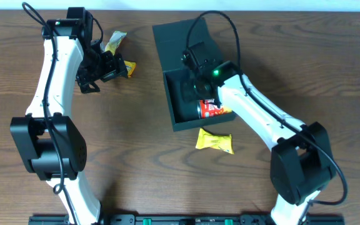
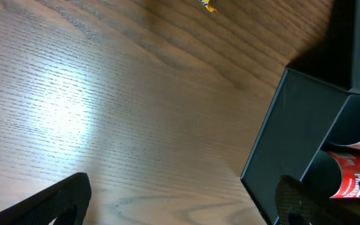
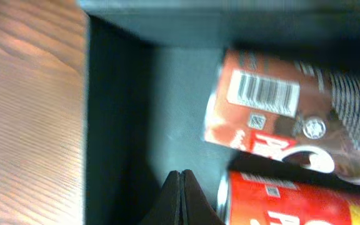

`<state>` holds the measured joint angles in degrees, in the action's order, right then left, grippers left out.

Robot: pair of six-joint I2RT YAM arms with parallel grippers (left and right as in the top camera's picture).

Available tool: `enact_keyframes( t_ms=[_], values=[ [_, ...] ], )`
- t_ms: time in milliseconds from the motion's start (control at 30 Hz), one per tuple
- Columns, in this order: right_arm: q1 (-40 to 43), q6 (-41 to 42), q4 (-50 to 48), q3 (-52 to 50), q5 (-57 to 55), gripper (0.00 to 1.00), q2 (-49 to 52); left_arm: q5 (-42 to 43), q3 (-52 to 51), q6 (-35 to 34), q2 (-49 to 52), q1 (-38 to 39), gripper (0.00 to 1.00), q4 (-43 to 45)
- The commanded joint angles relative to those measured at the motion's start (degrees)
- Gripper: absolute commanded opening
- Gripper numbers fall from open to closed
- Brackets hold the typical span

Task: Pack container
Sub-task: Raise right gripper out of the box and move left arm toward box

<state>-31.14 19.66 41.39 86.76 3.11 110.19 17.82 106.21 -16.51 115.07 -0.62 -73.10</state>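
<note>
The container (image 1: pixel 180 44) is found lid-open on the desk (image 1: pixel 136 156), just toward 12 o'clock of centre. The right gripper (image 3: pixel 180 187) is placed inside it, fingers pressed together on nothing, beside two red cans (image 3: pixel 274 119). The left gripper (image 2: pixel 183 190) is spread wide and empty at the container's 9 o'clock.

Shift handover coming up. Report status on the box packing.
Left gripper open, empty. Right gripper shut, empty, inside the dark teal-green square cardboard box, lid open. Two red cylindrical snack cans in. Yellow plastic packet outside, beside it.
</note>
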Motion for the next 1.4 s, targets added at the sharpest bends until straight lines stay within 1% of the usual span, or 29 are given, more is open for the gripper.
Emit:
enact_keyframes(
  t_ms=[0, 100, 233, 433, 633, 700, 833, 967, 1033, 1167, 1267, 1300, 1333, 1367],
  values=[
    [0.39, 1.77, -1.90, 1.03, 1.16, 0.01, 0.66, -0.42, 0.87, -0.02, -0.44, 0.07, 0.95, -0.11],
    [0.52, 2.62, -4.59, 1.03, -0.09, 0.01, 2.36, -0.42, 0.87, 0.00, -0.44, 0.07, 0.95, -0.09],
    [0.79, 3.04, -5.27, 1.03, -0.55, 0.01, 5.07, -0.44, 0.87, 0.24, -0.44, 0.07, 0.95, 0.13],
    [0.90, 3.41, -5.62, 1.03, -4.79, 0.01, 5.53, -0.44, 0.87, 0.22, -0.44, 0.07, 0.95, 0.15],
    [1.11, 1.86, -5.20, 1.03, -10.14, 0.01, 5.60, -0.44, 0.87, 0.22, -0.44, 0.07, 0.95, 0.28],
    [1.40, 1.49, -5.18, 1.05, -10.16, 0.01, 5.60, -0.44, 0.87, 0.22, -0.44, 0.07, 0.95, 0.26],
    [1.88, 1.53, -5.25, 2.12, -6.38, 0.01, 5.57, -0.44, 0.87, 0.22, -0.44, 0.07, 0.95, 0.37],
    [2.23, 1.53, -3.98, 7.06, -4.07, 0.01, 5.57, -0.42, 0.87, 0.22, -0.44, 0.07, 0.95, 0.94],
    [2.75, 1.51, 0.28, 12.68, -3.15, 0.01, 5.57, -0.39, 0.87, 0.20, -0.44, 0.09, 0.95, 1.25],
    [4.61, 1.49, 14.51, 27.04, -2.38, 0.01, 5.57, -0.42, 0.85, -0.11, -0.42, 0.33, 0.95, 1.81],
    [6.14, 1.49, 24.50, 33.62, -7.91, 0.03, 5.57, -0.31, 0.85, -3.61, -0.42, 0.33, 0.95, 2.47],
    [6.84, 1.57, 27.91, 34.71, -11.19, 0.09, 5.57, 0.26, 0.85, -4.76, -0.42, 0.37, 0.95, 2.38],
    [7.67, 2.16, 30.71, 34.82, -14.32, 0.12, 5.57, 0.74, 0.81, -5.97, -0.42, 0.63, 0.95, 2.10],
    [8.63, 3.61, 33.29, 34.77, -16.76, 0.10, 5.57, 0.70, 0.63, -7.21, -0.42, 1.11, 0.96, 2.01]
  ],
)
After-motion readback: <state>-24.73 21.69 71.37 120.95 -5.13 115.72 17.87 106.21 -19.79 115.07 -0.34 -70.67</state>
